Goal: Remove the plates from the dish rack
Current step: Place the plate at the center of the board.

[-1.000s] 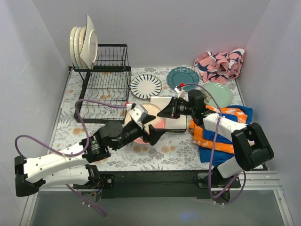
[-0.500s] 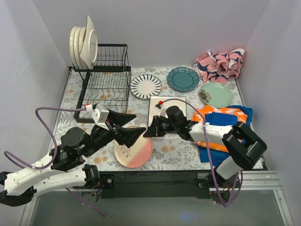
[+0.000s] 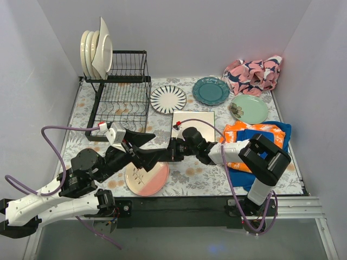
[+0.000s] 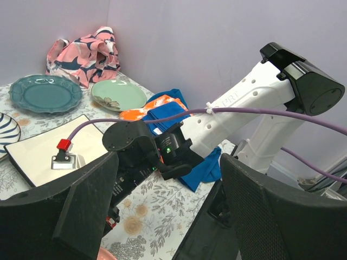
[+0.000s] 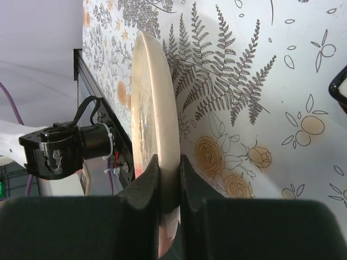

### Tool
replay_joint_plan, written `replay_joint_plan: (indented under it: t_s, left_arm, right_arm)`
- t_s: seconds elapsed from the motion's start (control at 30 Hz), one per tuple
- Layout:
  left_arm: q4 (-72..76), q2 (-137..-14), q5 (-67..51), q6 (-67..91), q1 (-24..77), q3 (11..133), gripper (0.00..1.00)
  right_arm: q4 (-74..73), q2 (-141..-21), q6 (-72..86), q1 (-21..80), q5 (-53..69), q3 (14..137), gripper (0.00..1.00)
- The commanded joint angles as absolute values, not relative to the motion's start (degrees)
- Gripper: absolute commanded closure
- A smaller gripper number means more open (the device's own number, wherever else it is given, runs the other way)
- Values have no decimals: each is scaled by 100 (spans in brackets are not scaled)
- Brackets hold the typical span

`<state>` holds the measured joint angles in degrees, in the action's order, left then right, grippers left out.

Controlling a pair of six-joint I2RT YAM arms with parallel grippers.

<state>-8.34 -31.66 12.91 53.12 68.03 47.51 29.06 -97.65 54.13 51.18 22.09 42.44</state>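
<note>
Here, right fingers clamped on far-right rim of pink-and-cream plate, near centre of floral worktop; whether plate touches surface, cannot tell. Left fingers spread wide, holding nothing, poised above plate's far edge. Dish rack far left, cream plates upright on top tier. Striped plate, teal plate, pale green plate, square cream plate lie flat right of rack.
</note>
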Motion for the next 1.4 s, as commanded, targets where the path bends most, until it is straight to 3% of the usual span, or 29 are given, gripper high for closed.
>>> replay_joint_plan:
  t_s: [0.0, 0.77, 1.17, 1.37]
  left_arm:
    - [-853, -3146, 1406, 5238, 6785, 4693, 26]
    - [-844, -3076, 1494, 5194, 6785, 4667, 26]
    - [-844, -2953, 1547, 5186, 6785, 4693, 26]
    - [-835, -2953, 1582, 5194, 6785, 4693, 26]
  right_arm:
    - [3717, -9791, 5581, 5133, 1899, 4526, 99]
    - [4298, -10072, 5906, 5150, 1283, 4184, 98]
    - [4342, -9958, 5959, 5185, 1371, 3771, 75]
    - [4333, -9853, 5941, 5229, 1336, 3595, 71]
